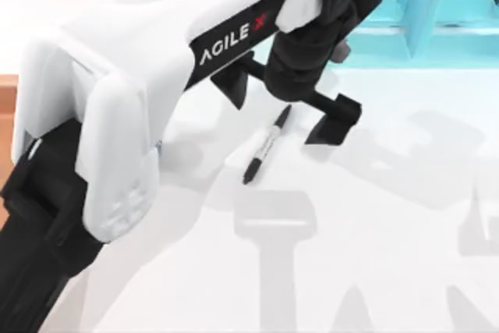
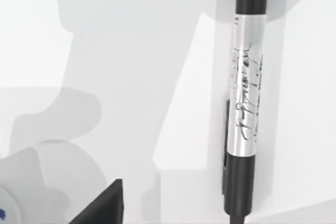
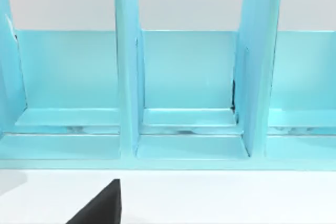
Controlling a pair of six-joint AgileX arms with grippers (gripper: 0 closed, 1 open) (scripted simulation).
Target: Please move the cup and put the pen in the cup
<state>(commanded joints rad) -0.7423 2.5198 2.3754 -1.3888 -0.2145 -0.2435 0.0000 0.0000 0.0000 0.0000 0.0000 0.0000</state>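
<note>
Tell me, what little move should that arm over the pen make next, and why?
Probably lower the left gripper straight down around the pen. Its fingers stand open, one on each side of the pen's upper end, and the pen lies flat and untouched on the white table. The cup peeks in at the left wrist view's edge.

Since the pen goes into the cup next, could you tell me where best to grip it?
Grip the slim black marker pen across its grey-white barrel, from straight above. It lies flat on the white table, and the open left gripper hovers over its upper end.
</note>
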